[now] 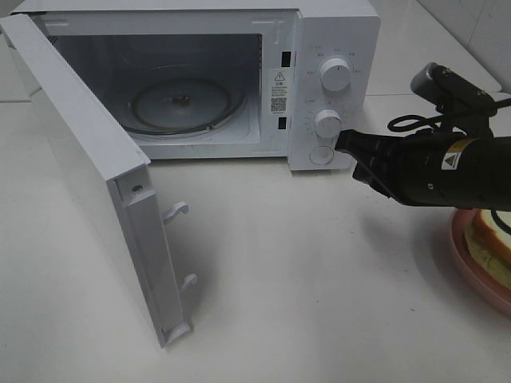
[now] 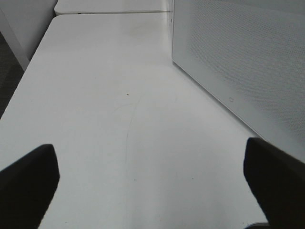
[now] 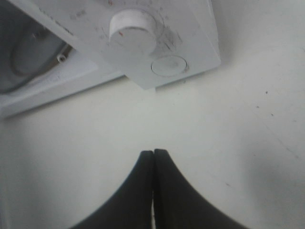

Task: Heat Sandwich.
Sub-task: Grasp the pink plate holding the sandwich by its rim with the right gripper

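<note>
The sandwich [image 1: 489,239] lies on a pink plate [image 1: 471,263] at the right edge of the exterior view, partly hidden under my right arm. My right gripper [image 1: 342,142] is shut on nothing, its tip just in front of the microwave's round door button [image 1: 321,155]. In the right wrist view its fingertips [image 3: 153,153] touch each other below the lower knob [image 3: 132,26] and the button [image 3: 167,65]. The microwave [image 1: 239,72] stands with its door [image 1: 88,175] swung wide and its glass turntable [image 1: 182,104] bare. My left gripper [image 2: 150,171] is open over bare table beside the door [image 2: 243,62].
The open door juts toward the table's front on the left. White countertop [image 1: 303,279] stretches between door and plate. A black cable [image 1: 415,124] loops behind my right arm. The table's left edge [image 2: 19,81] shows in the left wrist view.
</note>
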